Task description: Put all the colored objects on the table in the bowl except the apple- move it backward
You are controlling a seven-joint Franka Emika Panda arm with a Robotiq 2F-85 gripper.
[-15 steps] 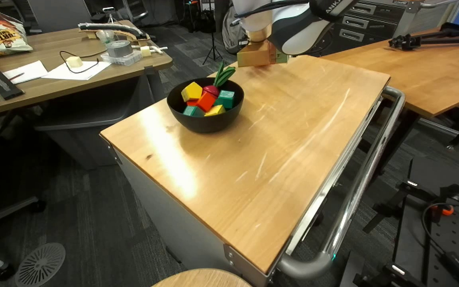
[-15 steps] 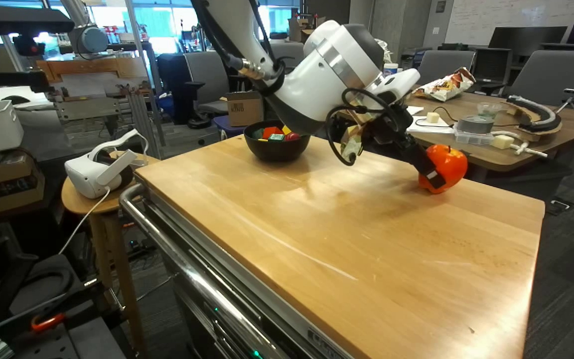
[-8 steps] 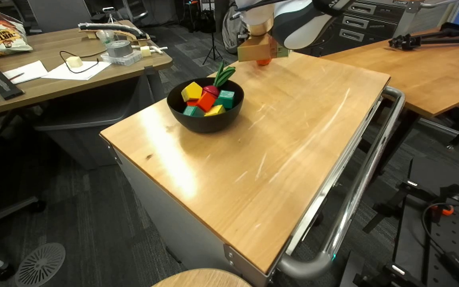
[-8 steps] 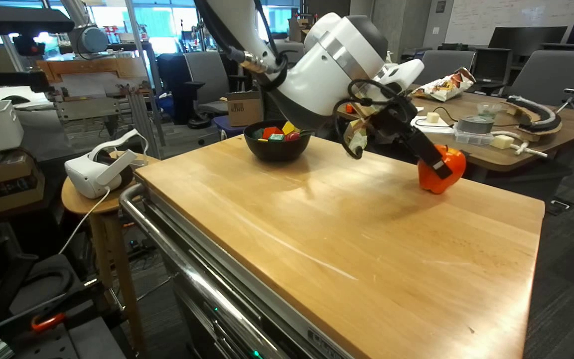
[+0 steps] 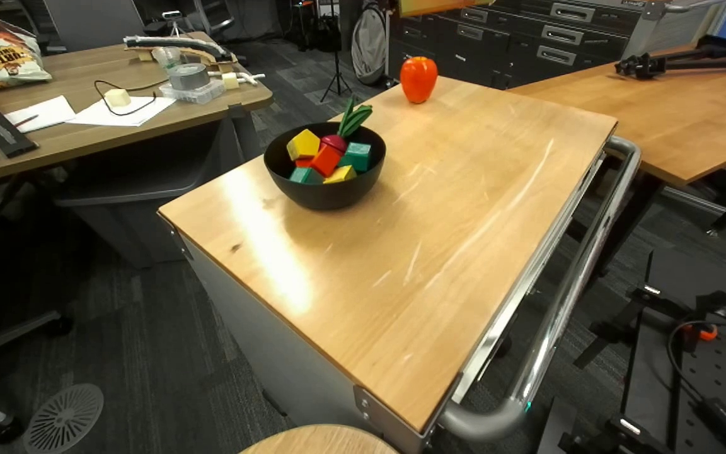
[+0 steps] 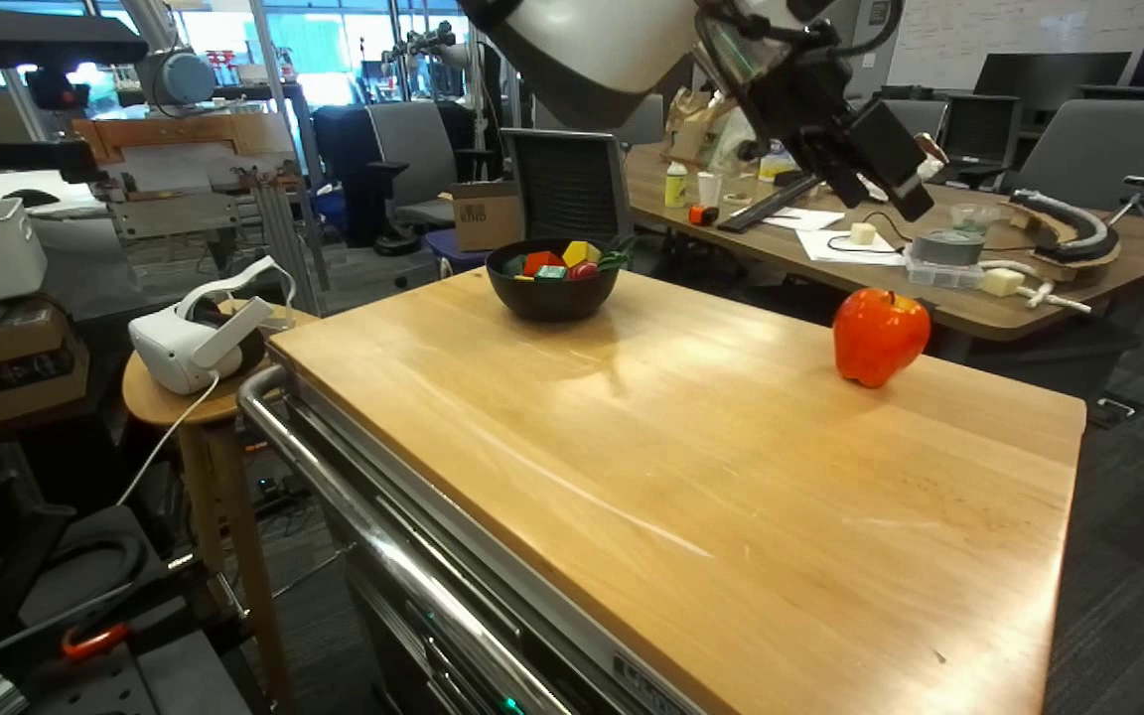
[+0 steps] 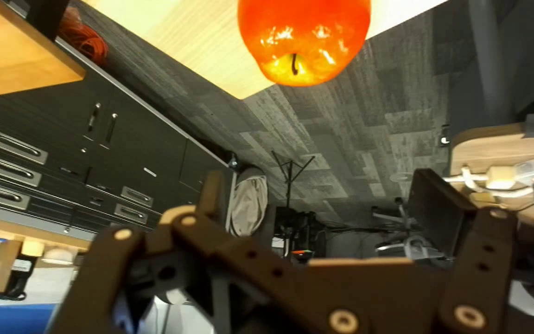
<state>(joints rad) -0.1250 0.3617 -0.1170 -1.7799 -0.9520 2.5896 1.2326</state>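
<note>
The apple (image 5: 418, 79) stands upright near a far corner of the light wood table (image 5: 451, 208). It also shows in an exterior view (image 6: 880, 336) and at the top of the wrist view (image 7: 304, 41). The black bowl (image 5: 328, 197), also in an exterior view (image 6: 552, 300), holds the colored objects: a yellow block (image 5: 303, 145), a red block (image 5: 327, 161), a green block (image 5: 357, 155), a few more blocks, and the dark-red fruit (image 5: 334, 142) with green leaves. My gripper (image 7: 320, 195) is open and empty. It hangs above the apple, apart from it, in an exterior view (image 6: 890, 169).
A metal rail (image 5: 564, 302) runs along a table edge. A cluttered desk (image 6: 810, 223) with tape, papers and a chip bag stands beyond the apple. A bare wooden desk (image 5: 703, 120) stands near another side. A stool (image 6: 145, 392) holds a white headset (image 6: 185, 343).
My gripper has let go of the apple and risen up away from it. The apple stays in place on the table. The bowl and its contents have not moved.
</note>
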